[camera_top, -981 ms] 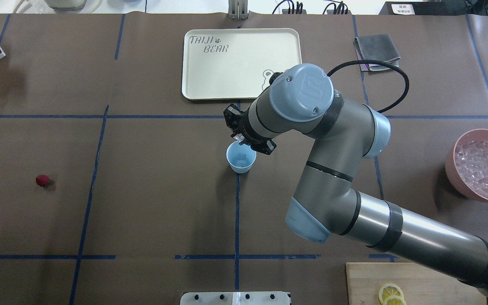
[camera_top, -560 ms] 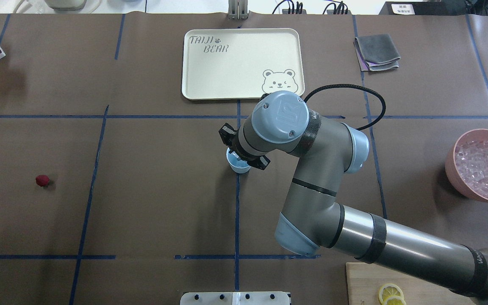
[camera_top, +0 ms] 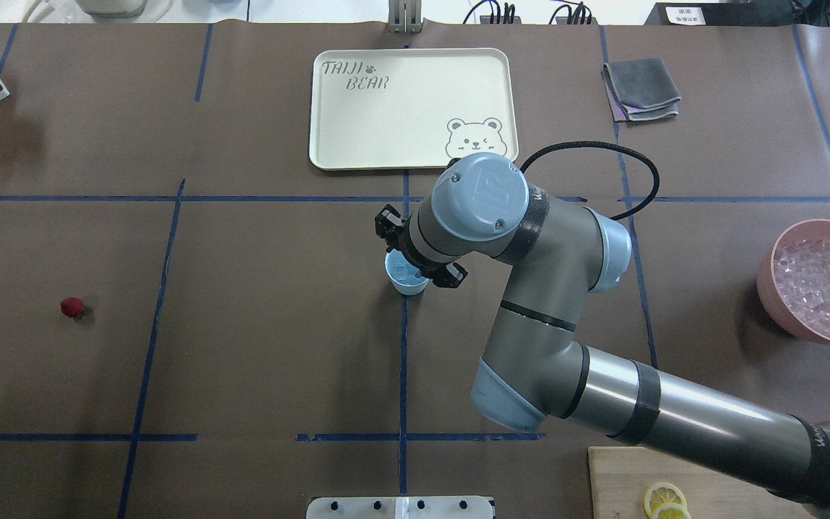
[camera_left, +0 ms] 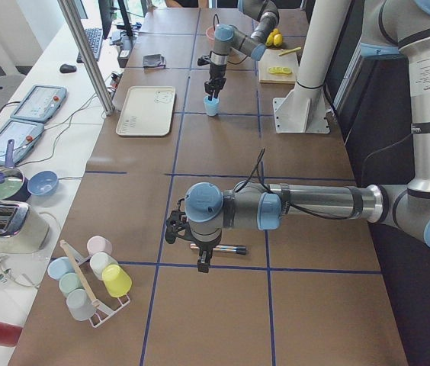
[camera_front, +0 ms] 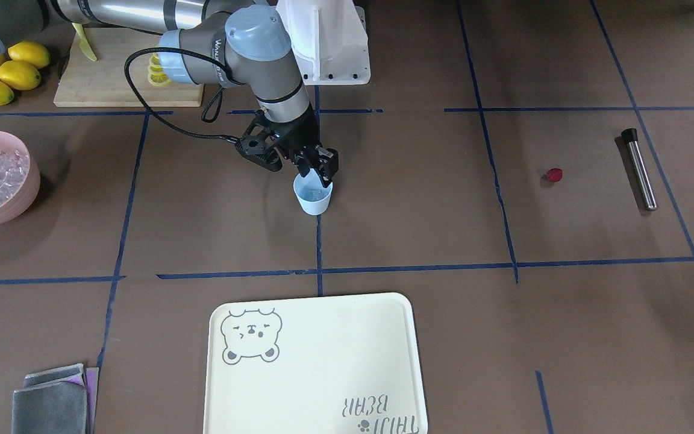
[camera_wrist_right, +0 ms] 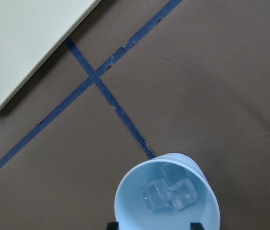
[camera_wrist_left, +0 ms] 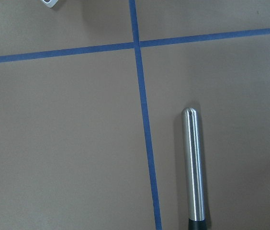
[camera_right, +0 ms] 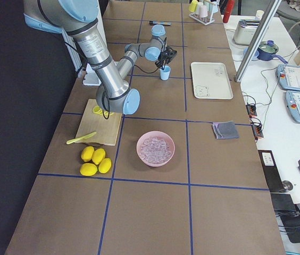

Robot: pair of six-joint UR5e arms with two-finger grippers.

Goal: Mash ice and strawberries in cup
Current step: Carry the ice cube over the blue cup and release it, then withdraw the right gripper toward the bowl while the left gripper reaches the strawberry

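Small pale blue tapered plastic cup (camera_front: pixel 314 207) stands upright near the centre of the brown table (camera_front: pixel 413 241), on a blue tape line (camera_front: pixel 318 241). Inside, at the bottom: small clear ice cubes (camera_wrist_right: pixel 166 194), two, maybe three, touching each other. Right gripper (camera_front: pixel 314 173) hangs just above the cup's mouth, pointing down, w/ fingers set well apart and nothing held. Small dark red strawberry piece (camera_front: pixel 555 175) lies on the table well apart from the cup, twd the robot's left, near a steel rod w/ black end (camera_front: pixel 640 172). Left gripper (camera_left: pixel 174 227) hovers over that rod. It's seen only from the side, so can't tell if its fingers are apart or together. Big pink bowl (camera_top: pixel 782 303) w/ more ice sits far to the robot's right.
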